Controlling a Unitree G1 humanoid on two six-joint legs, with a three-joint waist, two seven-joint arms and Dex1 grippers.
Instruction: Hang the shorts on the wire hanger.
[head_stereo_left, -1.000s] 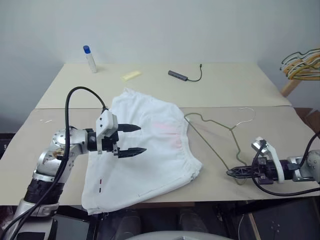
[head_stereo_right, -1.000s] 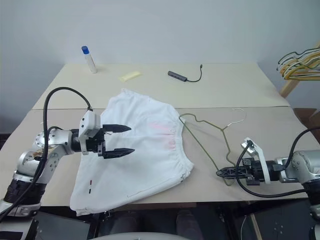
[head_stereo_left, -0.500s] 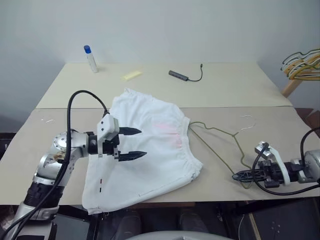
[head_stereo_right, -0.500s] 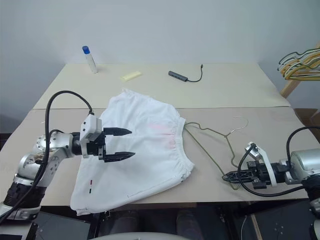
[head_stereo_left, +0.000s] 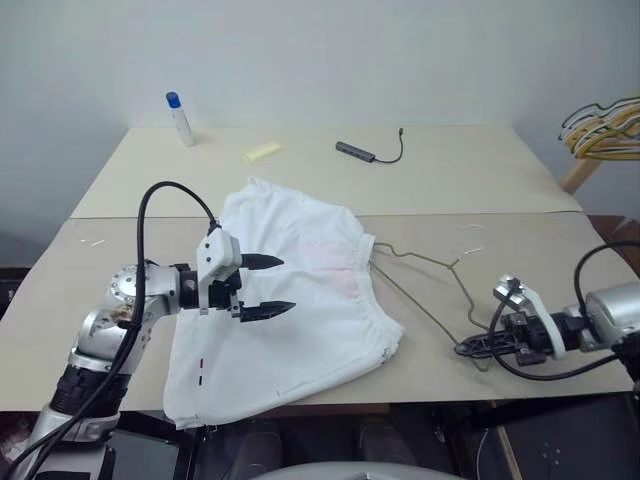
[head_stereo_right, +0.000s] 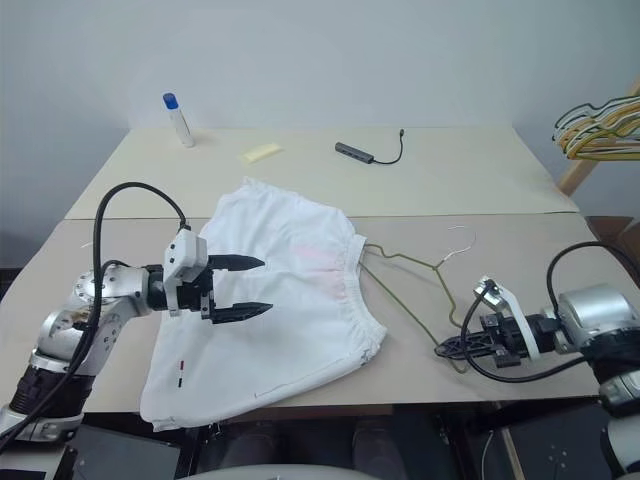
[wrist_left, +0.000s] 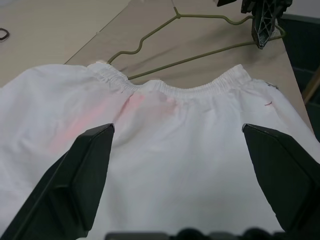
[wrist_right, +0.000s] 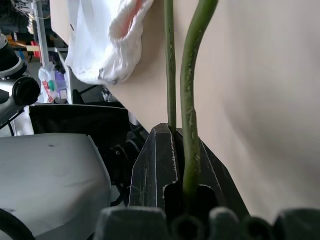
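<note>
1. The bench (head_stereo_left: 480, 170) is the biggest thing here. It carries the shorts and the hanger. A small bottle (head_stereo_left: 180, 117), a yellow pad (head_stereo_left: 262, 151) and a dark plug with a cord (head_stereo_left: 368, 150) sit at its far side, well apart from the work.

2. The shorts (head_stereo_left: 300, 300) lie flat on the near part of the bench, with one hem hanging a little over the near edge. They look soft, light and floppy. They will likely sag and fold when lifted. The bunched waistband (wrist_left: 200, 87) is thicker and faces the hanger, so it looks like the best place to pinch.

3. The hanger (head_stereo_left: 425, 290) lies on the bench just beside the waistband. It is thin wire, so it is likely light, a bit springy and easy to twist. Its hook (head_stereo_right: 458, 240) points toward the far side.

4. The left claw (head_stereo_left: 262, 287) hangs over the shorts with its fingers spread wide, holding nothing.

5. The right claw (head_stereo_right: 452, 346) is pressed together on the hanger's near corner, where the wire bends.
</note>
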